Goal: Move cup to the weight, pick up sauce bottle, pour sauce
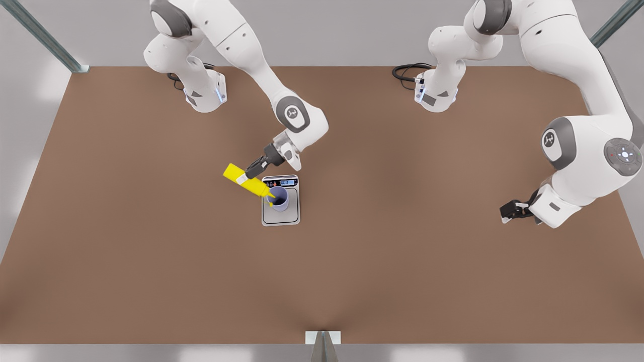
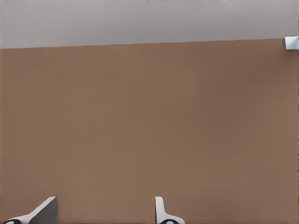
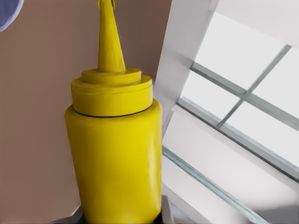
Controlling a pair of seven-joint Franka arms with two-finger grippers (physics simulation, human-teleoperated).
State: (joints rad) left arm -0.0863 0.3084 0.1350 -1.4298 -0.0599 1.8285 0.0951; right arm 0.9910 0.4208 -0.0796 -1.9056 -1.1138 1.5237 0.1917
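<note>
Two white Franka arms reached over the brown bench [image 1: 151,261]. By the wrist views, the right gripper [image 1: 252,171] belonged to the arm at the front view's left: it pinched the small bright yellow plastic squeeze bottle [image 1: 247,181] across its body, near the flat end, and its dark fingers hid part of that end. The bottle lay tilted, its pointed nozzle aimed down into the mouth of the small lavender-blue handleless cup [image 1: 279,198]. Whether the tip touched the rim or the dark inside could not be made out, and no sauce stream was discernible. In the right wrist view the bottle [image 3: 114,154] showed from shoulder to nozzle, its base cut off, with a sliver of the cup [image 3: 7,14] at the corner.

That cup stood upright on the flat silver-grey rectangular kitchen scale [image 1: 280,217], on the half nearer the black control strip; the digits on the small blue-lit display [image 1: 287,182] were too small to read.

One arm waited: the left gripper [image 1: 509,210], at the front view's right and well apart from the scale, hung high over bare bench. In the left wrist view its fingertips [image 2: 161,212] stood spread, pinching nothing, their bases cut off
</note>
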